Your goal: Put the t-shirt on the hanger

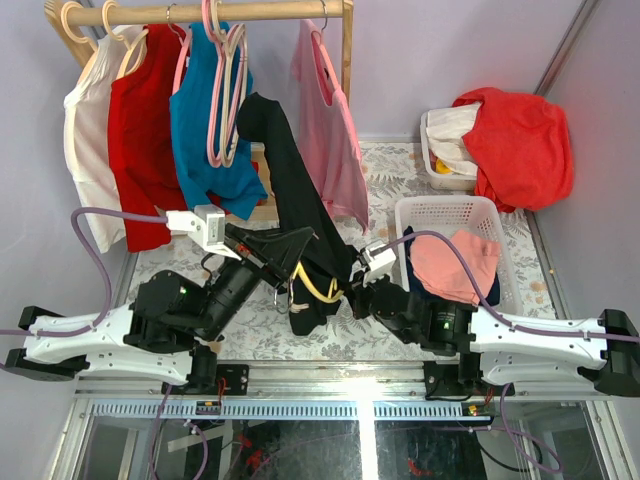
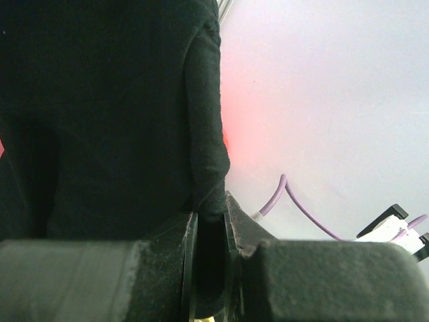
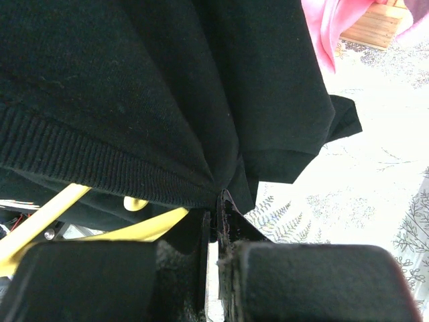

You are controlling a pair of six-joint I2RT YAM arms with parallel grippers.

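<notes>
**Both grippers pinched on the black t-shirt, below the rail**

Left gripper (image 2: pixel 211 225): jaws nearly together, with a thick folded edge of black cloth pinched between them. In the left wrist view the fold rises straight up out of the gap.

Right gripper (image 3: pixel 216 211): jaws pressed tight on cloth. The cloth gathers into a fan of creases that meet at the pinch, just under a ribbed band.

T-shirt (image 1: pixel 295 190):
- Look: plain black, soft, matte knit. The ribbed edge and one short sleeve with a stitched hem show in the right wrist view.
- Shape: bunched into a long narrow strip, not spread flat.
- Long axis: runs from the clothes rail (image 1: pixel 200 12) toward the arm bases, leaning a little right as it goes.
- Far end: just below the rail, between the teal shirt (image 1: pixel 205 120) and the pink shirt (image 1: pixel 330 130) hanging there. Cannot tell what carries that end.
- Near end: well below the rail, wider and crumpled. Both grippers meet it there, the left from the left side and the right from the right.

Hanger (image 1: pixel 318 290):
- Look and place: thin yellow plastic, at the end of the strip farthest from the rail.
- Top view: a curved yellow piece shows against the black cloth between the two grippers.
- Right wrist view: its yellow bars come out from under the ribbed band, left of the jaws.
</notes>
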